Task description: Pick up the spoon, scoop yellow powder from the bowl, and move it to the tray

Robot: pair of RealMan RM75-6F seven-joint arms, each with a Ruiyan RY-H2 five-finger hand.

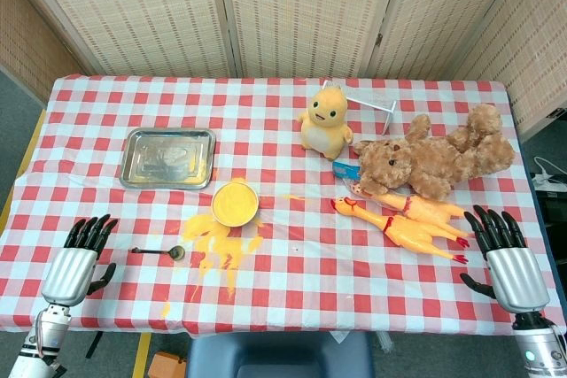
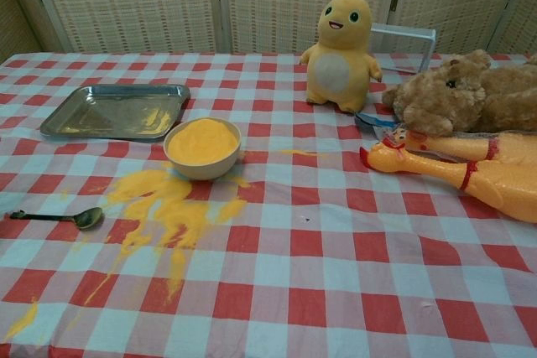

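- Left hand (image 1: 75, 263) nearest, at the table's front-left edge; fingers spread apart, nothing in them. Seen in head view only.
- Spoon (image 2: 59, 218) lies flat on the checked cloth, just right of that hand; handle points left toward it, bowl end to the right, touching the edge of the spilled powder (image 2: 164, 211).
- Tray (image 1: 168, 157) sits further back on the left side, a dusting of yellow already in it.
- Bowl (image 2: 203, 147) just beside the tray's near-right corner, heaped with yellow powder; the spill fans toward the front edge.
- Right of centre: yellow plush (image 1: 325, 119), teddy bear (image 1: 434, 158), rubber chickens (image 1: 407, 223). Well apart from the work.
- Right hand (image 1: 503, 254) at the front-right edge, fingers apart, holding nothing.
- Step in hand, by my reading: picking up the spoon, not yet begun. Left hand is the closer one. Best to come down over the thin handle and pinch it near mid-length, keeping the spoon level; it lies flush to the cloth, so a slip or snagged fabric is the risk.
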